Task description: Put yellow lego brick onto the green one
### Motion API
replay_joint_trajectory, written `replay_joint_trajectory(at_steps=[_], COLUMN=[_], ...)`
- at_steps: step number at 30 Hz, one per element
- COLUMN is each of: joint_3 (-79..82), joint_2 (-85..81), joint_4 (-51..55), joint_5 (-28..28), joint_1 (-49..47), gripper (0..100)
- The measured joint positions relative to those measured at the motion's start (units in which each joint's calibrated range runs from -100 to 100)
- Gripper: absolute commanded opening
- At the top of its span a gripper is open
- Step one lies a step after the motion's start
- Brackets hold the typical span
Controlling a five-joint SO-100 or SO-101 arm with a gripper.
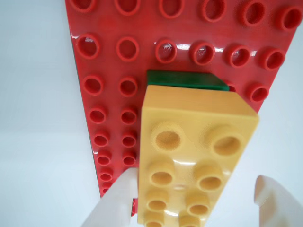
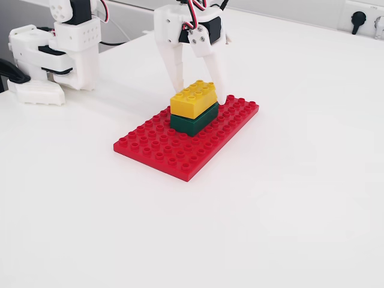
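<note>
The white surface [image 2: 288,198] carries a flat red baseplate [image 2: 156,150], and around that plate's middle in the fixed view the green one [image 2: 193,123] sits pressed onto the studs. The yellow lego brick [image 2: 193,98] rests directly on top of it, edges roughly flush, so the stacking looks done or nearly so. The end effector [image 2: 199,81] straddles the yellow brick at its 12 o'clock end with its two white fingers [image 1: 111,203] spread apart; in the wrist view a gap shows beside the right finger, so it appears to be open and gripping nothing.

To finish well, I would judge that the arm should rise straight up, keeping the fingers wide, so neither tip drags the yellow brick sideways or tips it off the studs. If the brick is not fully seated, a light downward press first would help.

No brand, label or legible writing shows on the bricks, plate or arm
</note>
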Motion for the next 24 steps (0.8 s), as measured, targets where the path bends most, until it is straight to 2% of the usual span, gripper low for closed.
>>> replay_joint_trajectory(at_steps=[17, 24], joint_3=[0.0, -1.98], joint_2=[0.0, -5.15], joint_4=[4.06, 7.87], joint_5=[-0.62, -0.62], joint_1=[0.0, 0.0], gripper=[26, 26])
